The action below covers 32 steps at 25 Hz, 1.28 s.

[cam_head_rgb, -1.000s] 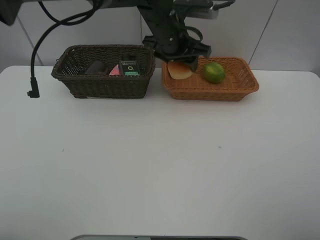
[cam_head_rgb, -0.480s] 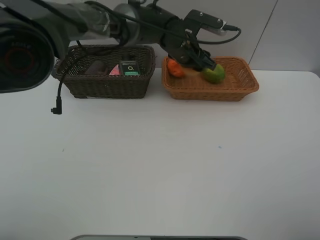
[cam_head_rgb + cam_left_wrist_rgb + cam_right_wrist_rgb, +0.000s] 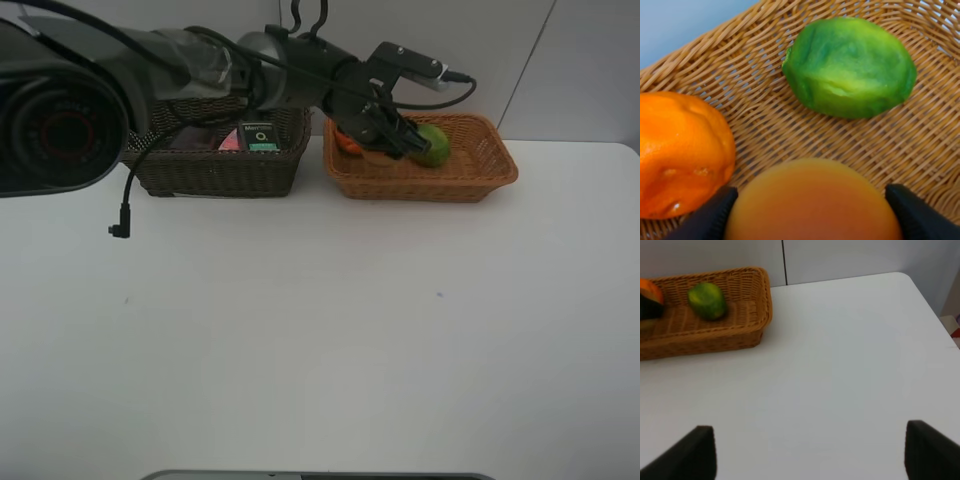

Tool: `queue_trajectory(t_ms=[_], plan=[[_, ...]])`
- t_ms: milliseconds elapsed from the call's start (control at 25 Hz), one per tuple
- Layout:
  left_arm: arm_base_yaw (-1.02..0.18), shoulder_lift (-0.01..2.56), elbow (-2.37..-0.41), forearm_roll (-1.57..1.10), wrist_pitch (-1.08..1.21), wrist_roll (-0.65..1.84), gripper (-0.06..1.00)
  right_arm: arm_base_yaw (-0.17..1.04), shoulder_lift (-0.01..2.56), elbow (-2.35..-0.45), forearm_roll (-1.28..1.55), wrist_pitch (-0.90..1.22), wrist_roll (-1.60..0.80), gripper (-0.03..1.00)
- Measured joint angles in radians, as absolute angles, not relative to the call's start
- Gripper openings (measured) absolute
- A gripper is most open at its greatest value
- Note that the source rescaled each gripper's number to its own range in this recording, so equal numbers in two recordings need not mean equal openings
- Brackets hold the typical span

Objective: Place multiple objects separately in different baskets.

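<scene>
Presently, the left gripper [image 3: 385,135] reaches across into the tan basket [image 3: 480,175] at the back of the table [image 3: 320,330]. The left wrist view shows its two dark fingers [image 3: 707,217] pressed against either side of the peach [image 3: 812,202], so the claw is clenched on that fruit just above the wicker floor. The orange [image 3: 682,152] lies just beside the peach, at the basket end nearer the brown basket. The lime [image 3: 850,65] lies a little farther along the same basket, apart from both. From the high camera the arm hides some of the peach; part of the orange [image 3: 345,140] and the lime [image 3: 432,145] show past it.

The brown basket [image 3: 215,175] stands beside the tan one, their near ends close together. Inside it, the bottle [image 3: 258,136] shows its green-yellow label, with the pink tube [image 3: 230,142] just beside it. Any cup there is hidden by the arm.

The right gripper [image 3: 807,450] hangs above bare table, well apart from the tan basket, fingers spread wide and holding nothing.
</scene>
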<state>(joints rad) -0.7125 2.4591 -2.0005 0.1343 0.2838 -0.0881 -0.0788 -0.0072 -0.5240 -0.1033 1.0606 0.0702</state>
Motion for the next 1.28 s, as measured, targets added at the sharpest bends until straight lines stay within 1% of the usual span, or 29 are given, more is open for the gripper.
queue_trajectory(t_ms=[80, 120, 160, 240, 280, 320, 360, 440, 640, 880, 960, 1040, 1280], plan=[[-0.713, 2.459, -2.001, 0.133, 0.284, -0.088, 0.00, -0.079, -0.007, -0.524, -0.103, 1.061, 0.070, 0.76], [-0.713, 2.459, -2.001, 0.133, 0.284, -0.088, 0.04, -0.079, -0.007, -0.524, -0.103, 1.061, 0.070, 0.76], [-0.713, 2.459, -2.001, 0.133, 0.284, -0.088, 0.18, -0.079, -0.007, -0.524, -0.103, 1.061, 0.070, 0.76], [-0.713, 2.459, -2.001, 0.133, 0.284, -0.088, 0.55, -0.079, -0.007, -0.524, -0.103, 1.061, 0.070, 0.76], [-0.713, 2.459, -2.001, 0.133, 0.287, -0.088, 0.77, -0.079, -0.007, -0.524, -0.103, 1.061, 0.070, 0.76], [-0.713, 2.459, -2.001, 0.133, 0.290, -0.088, 0.82, -0.079, -0.007, -0.524, -0.103, 1.061, 0.070, 0.76], [-0.713, 2.459, -2.001, 0.132, 0.295, -0.088, 0.85, -0.079, -0.007, -0.524, -0.103, 1.061, 0.070, 0.76], [-0.713, 2.456, -2.000, 0.132, 0.316, -0.088, 0.86, -0.079, -0.007, -0.524, -0.103, 1.061, 0.070, 0.76], [-0.711, 2.378, -1.998, 0.114, 0.426, -0.088, 0.85, -0.079, -0.007, -0.524, -0.103, 1.061, 0.070, 0.76], [-0.683, 2.232, -1.983, 0.086, 0.695, -0.146, 0.86, -0.079, -0.007, -0.524, -0.103, 1.061, 0.070, 0.76], [-0.661, 2.159, -1.930, 0.085, 0.732, -0.182, 0.87, -0.079, -0.007, -0.524, -0.103, 1.061, 0.070, 0.76], [-0.634, 2.067, -1.834, 0.085, 0.739, -0.211, 0.87, -0.079, -0.007, -0.524, -0.103, 1.061, 0.070, 0.76], [-0.536, 1.704, -1.452, 0.093, 0.737, -0.229, 0.87, -0.079, -0.007, -0.524, -0.103, 1.061, 0.070, 0.76]])
